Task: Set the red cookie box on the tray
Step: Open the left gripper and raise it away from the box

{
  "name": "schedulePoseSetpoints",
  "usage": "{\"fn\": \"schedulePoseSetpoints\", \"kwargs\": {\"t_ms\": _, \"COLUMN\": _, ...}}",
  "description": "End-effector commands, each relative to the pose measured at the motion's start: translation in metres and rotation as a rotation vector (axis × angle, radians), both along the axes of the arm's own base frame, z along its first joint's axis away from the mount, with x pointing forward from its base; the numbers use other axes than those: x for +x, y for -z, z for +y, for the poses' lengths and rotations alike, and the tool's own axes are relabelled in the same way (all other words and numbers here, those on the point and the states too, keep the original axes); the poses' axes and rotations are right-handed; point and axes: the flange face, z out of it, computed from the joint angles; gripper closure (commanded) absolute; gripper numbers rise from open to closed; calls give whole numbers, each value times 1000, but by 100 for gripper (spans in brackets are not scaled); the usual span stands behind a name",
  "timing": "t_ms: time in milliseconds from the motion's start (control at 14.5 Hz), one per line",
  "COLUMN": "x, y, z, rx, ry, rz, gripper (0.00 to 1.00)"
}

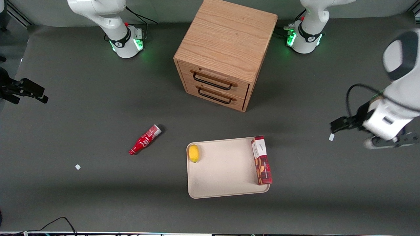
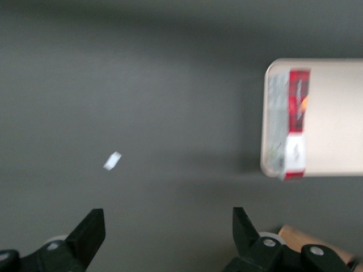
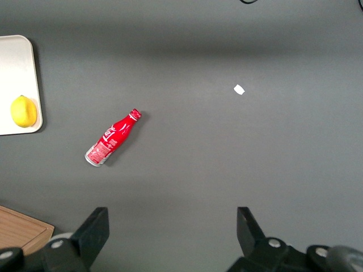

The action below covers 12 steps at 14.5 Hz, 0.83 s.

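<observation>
Your red cookie box lies on the tray, lengthwise along the edge toward the working arm's end, resting against or on the low rim there, white panel end pointing to the cabinet; judging by that, placement looks done. Gripper is well apart from the tray, out over bare surface at the working arm's end, fingers spread wide with nothing between them, so likely released and clear. The box hugs the rim, so check it's fully seated. 1 lemon sits at the tray's other edge; 1 red soda bottle lies on the surface toward the parked arm's end.
</observation>
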Motion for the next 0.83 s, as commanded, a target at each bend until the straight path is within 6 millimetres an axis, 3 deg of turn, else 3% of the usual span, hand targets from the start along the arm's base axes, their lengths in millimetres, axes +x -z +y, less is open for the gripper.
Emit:
{"fn": "schedulePoseSetpoints", "kwargs": {"t_ms": 0, "x": -48, "y": -33, "z": 33, "rx": 27, "ry": 73, "rz": 7, "gripper": 0}}
{"fn": "schedulePoseSetpoints", "kwargs": {"t_ms": 345, "x": -92, "y": -77, "z": 53, "rx": 51, "ry": 112, "rz": 23, "gripper": 0}}
{"fn": "schedulePoseSetpoints", "kwargs": {"t_ms": 759, "x": -103, "y": -90, "z": 60, "rx": 55, "ry": 119, "rz": 23, "gripper": 0}}
